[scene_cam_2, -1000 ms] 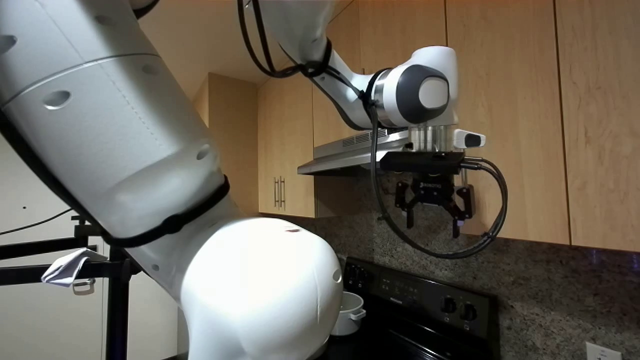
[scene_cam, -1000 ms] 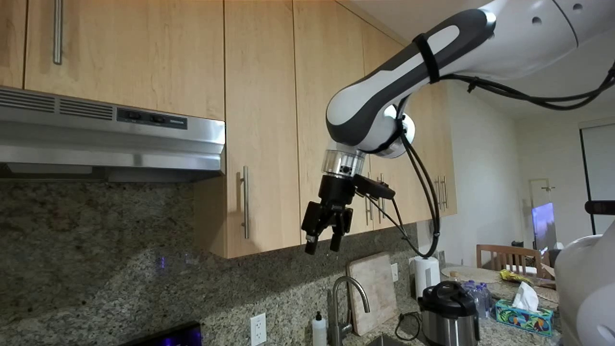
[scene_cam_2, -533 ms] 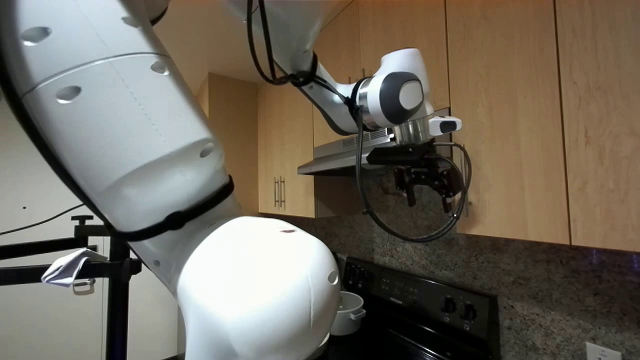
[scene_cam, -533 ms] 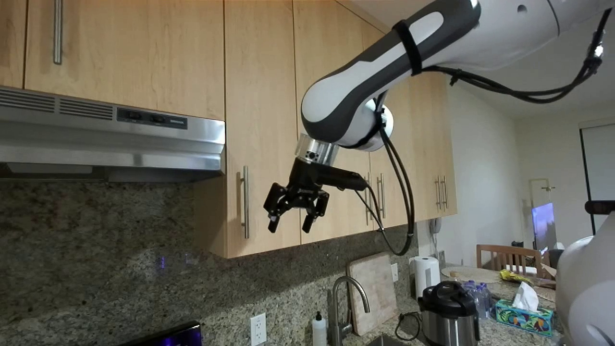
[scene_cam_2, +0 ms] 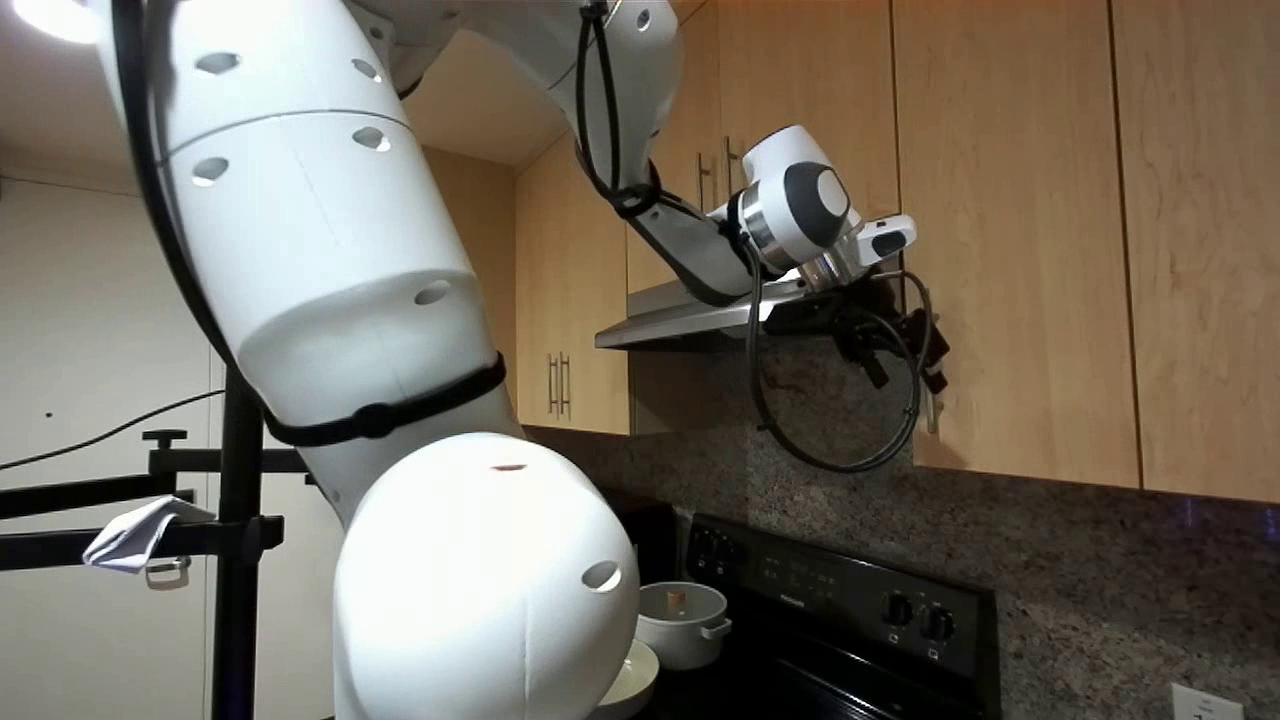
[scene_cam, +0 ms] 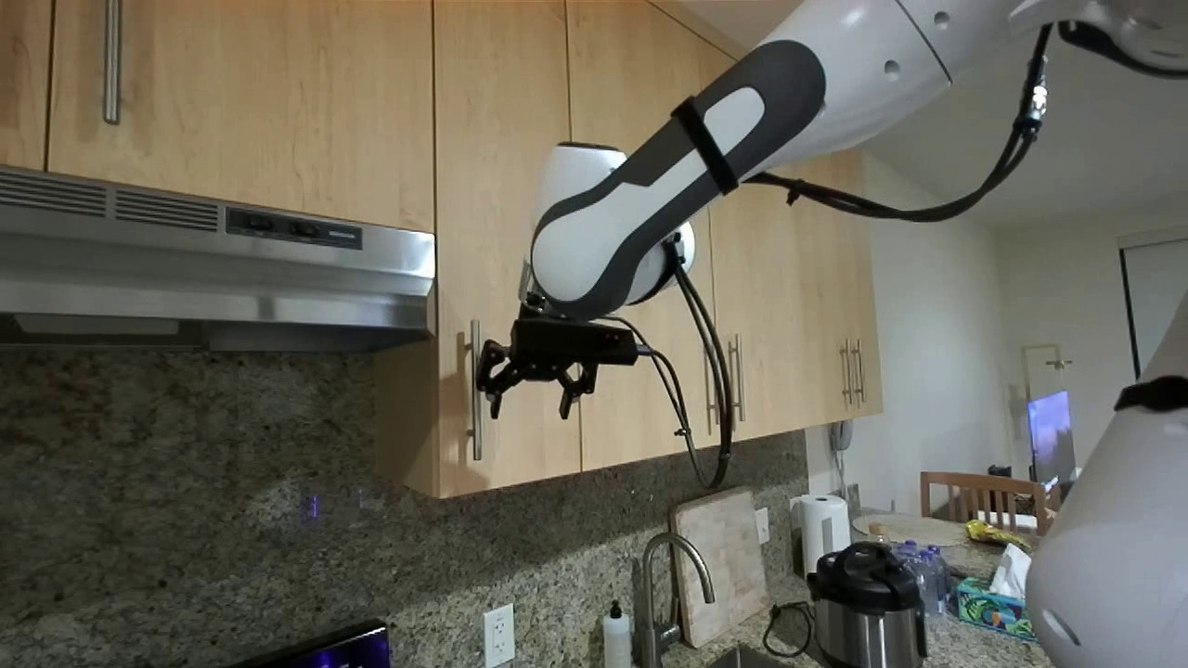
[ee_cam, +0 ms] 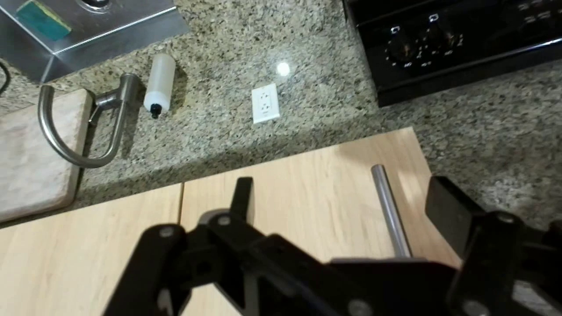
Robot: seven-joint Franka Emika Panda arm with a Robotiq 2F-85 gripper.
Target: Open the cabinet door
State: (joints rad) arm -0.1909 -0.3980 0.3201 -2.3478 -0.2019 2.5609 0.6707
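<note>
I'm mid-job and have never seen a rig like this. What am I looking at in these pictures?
The machine is one robot arm, ending in a black pincer. Two pictures come from cameras outside the robot, in different places; the wrist view looks along the pincer. A steel cooker and a tissue box stand on the speckled counter, and a pot sits on the black stove. The pincer is open, holding nothing. The cabinet door is shut; in the wrist view its silver handle appears between the pincer's fingers.

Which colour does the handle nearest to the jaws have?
Silver; the handle shows best in the wrist view.
</note>
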